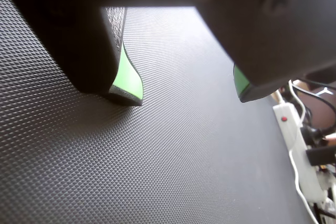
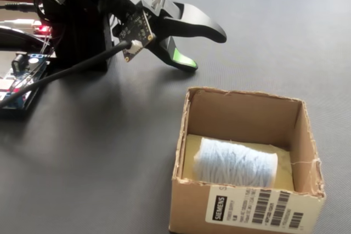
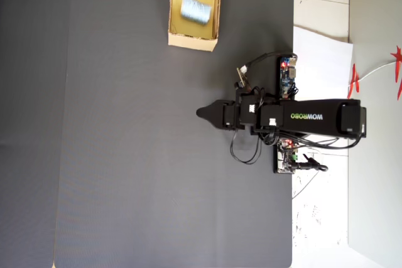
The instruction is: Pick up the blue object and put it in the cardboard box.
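Note:
The pale blue object is a ribbed thread roll lying on its side inside the cardboard box, on the box's yellowish floor. The overhead view shows the same roll in the box at the top of the mat. My gripper hovers over the mat behind the box, apart from it. In the wrist view the gripper is open; its green-padded fingers stand wide apart with only bare mat between them. From overhead, the gripper points left, well below the box.
A black textured mat covers the table. The arm's base and circuit boards sit at the mat's right edge in the overhead view, with cables trailing. A white power strip lies off the mat at the wrist view's right.

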